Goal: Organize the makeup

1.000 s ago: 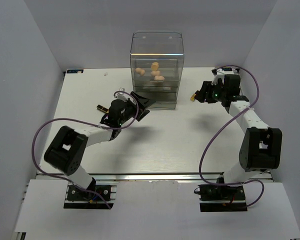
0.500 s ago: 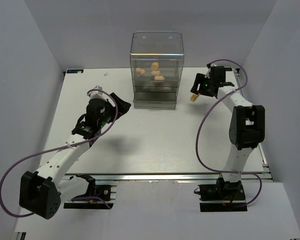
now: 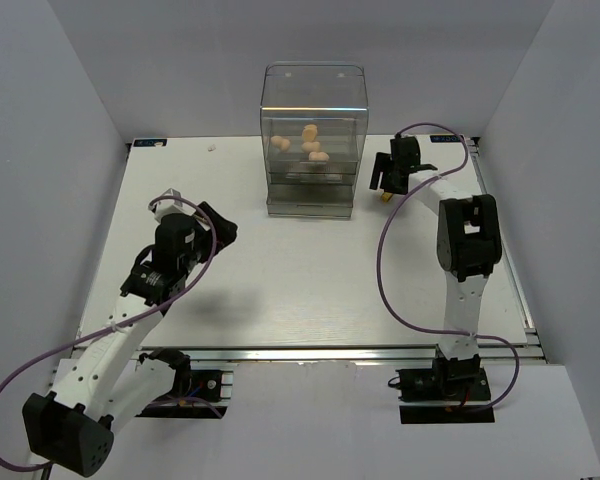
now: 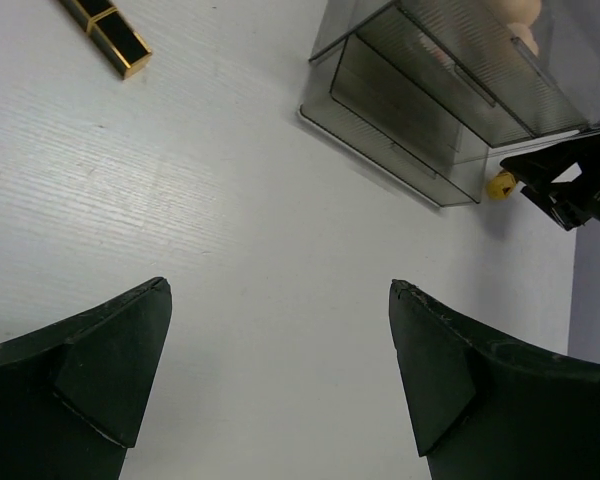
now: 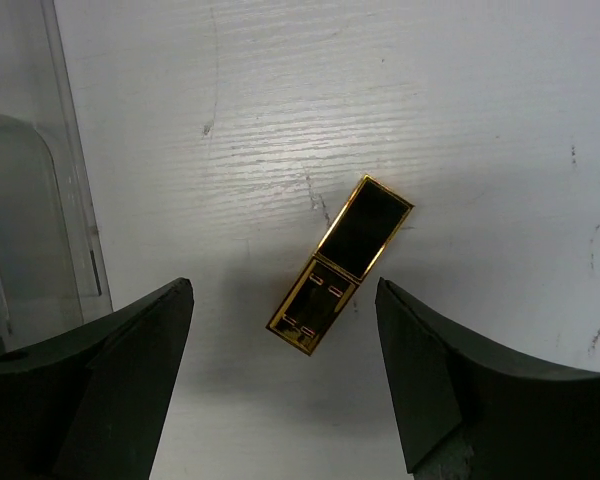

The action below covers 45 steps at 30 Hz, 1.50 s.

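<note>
The white surface carries a tall clear drawer box at its 12 o'clock edge. The left gripper hangs over the surface at about 9 o'clock, well apart from the box. In its wrist view this gripper is spread wide and there is nothing between its fingers, only bare surface. The right gripper is at about 1 o'clock, just beside the right wall of the box. Its jaws are also wide apart and grasp nothing. Four peach sponges lie together inside the upper part of the box; which drawer exactly, I cannot tell. A black-and-gold lipstick tube lies flat on the surface under the right gripper, between the two fingers, and neither finger touches it. It is tilted, with its long axis running from 7 o'clock to 1 o'clock in that view. A second lipstick tube lies on the surface at the 11 o'clock corner of the left wrist view, apart from the box.
</note>
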### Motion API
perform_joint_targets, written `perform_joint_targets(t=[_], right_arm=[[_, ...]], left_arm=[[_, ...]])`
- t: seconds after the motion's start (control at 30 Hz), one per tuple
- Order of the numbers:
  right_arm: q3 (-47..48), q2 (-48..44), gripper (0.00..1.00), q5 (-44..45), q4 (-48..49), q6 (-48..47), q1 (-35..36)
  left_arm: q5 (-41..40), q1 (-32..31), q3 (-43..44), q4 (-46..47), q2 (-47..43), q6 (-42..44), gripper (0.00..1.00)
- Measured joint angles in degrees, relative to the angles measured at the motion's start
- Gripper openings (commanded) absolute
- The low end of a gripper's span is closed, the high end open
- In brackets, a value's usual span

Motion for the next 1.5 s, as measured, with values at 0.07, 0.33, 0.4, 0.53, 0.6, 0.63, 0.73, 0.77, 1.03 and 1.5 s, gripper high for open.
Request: perform_joint_targets(t=[0.07, 0.33, 0.4, 0.53, 0.6, 0.63, 0.73, 0.77, 1.03, 1.5], right_arm=[[0.28, 0.81, 0.78, 1.92, 0.87, -0.07, 0.81], [0.28, 1.95, 0.74, 7.06, 1.14, -0.61, 1.84], [0.28, 1.95, 0.73, 7.58, 1.09, -0.63, 1.6], [0.28, 1.97, 0.68, 8.04, 1.09, -0.76, 1.51], [0.28, 1.99, 0.64, 8.2, 1.03, -0.92, 1.49], [0.28, 2.01, 0.63, 8.2, 1.01, -0.96, 1.46], [0.28, 2.49, 0.59, 8.15, 0.94, -1.38, 1.36], [0.28, 2.71, 0.57, 8.07, 0.9, -1.46, 1.29], [0.28, 3.78, 0.5, 6.45, 0.07, -2.32, 0.85], [-5.05, -0.46, 0.0, -1.86, 1.55, -4.57, -2.14]], left_arm=[[-1.11, 0.0, 0.0, -1.49, -0.24, -0.02, 0.98], [-3.98, 0.0, 0.0, -4.83, -0.22, -0.02, 0.98], [-4.22, 0.0, 0.0, -4.83, -0.22, -0.02, 0.98], [-4.57, 0.0, 0.04, -4.85, 0.17, 0.07, 0.98], [-4.63, 0.04, 0.17, -4.92, 0.63, 0.11, 0.98], [-4.66, 0.04, 0.31, -5.05, 0.92, 0.13, 0.98], [-4.63, 0.04, 0.35, -5.09, 1.14, 0.13, 0.98], [-4.63, 0.04, 0.37, -5.09, 1.14, 0.13, 0.98], [-4.66, 0.04, 0.74, -5.57, 0.83, 0.07, 0.98], [-4.7, 0.04, 0.72, -5.88, -0.74, -1.2, 0.98]])
